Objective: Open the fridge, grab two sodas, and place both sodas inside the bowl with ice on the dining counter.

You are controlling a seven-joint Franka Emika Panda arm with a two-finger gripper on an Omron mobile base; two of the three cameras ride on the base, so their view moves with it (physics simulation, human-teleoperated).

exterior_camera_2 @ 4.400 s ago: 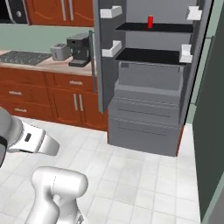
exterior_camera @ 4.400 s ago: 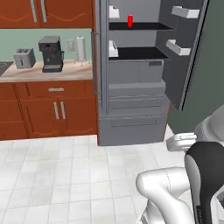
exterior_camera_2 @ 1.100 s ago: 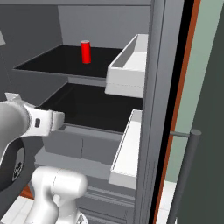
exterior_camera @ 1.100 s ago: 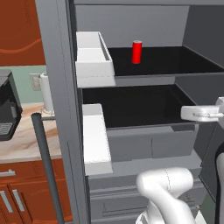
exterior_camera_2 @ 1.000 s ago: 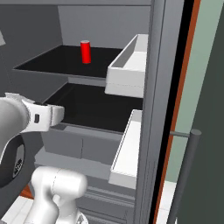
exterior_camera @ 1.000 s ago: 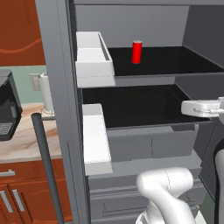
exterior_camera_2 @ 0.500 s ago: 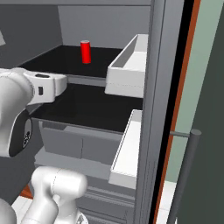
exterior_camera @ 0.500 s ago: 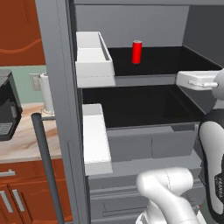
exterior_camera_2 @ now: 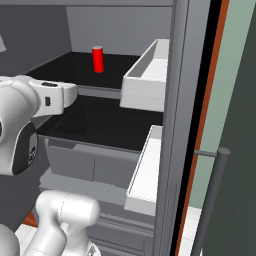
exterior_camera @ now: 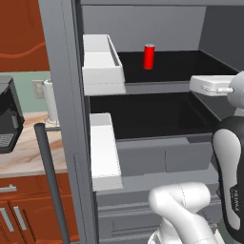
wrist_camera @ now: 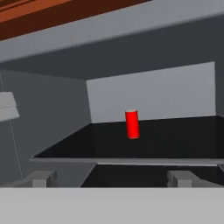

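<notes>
Fridge (exterior_camera: 62, 95) open, reach for the first soda under way. Gripper (wrist_camera: 111, 178) spread wide, empty, level with the upper shelf's front edge. Soda (wrist_camera: 132, 124) upright dead ahead, well back on the black shelf, apart from the fingers (wrist_camera: 42, 178). Next, probably: straight push forward, jaws either side of the can, then squeeze. Left base view adds a coffee machine (exterior_camera: 8, 114) outside the door; right base view adds the other door's handle (exterior_camera_2: 212, 192).

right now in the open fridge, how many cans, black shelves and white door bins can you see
red cans: 1 — soda can on the upper shelf
black shelves: 2 — the upper shelf and the lower shelf
white door bins: 4 — left upper bin, left lower bin, right upper bin, right lower bin
total: 7
</notes>
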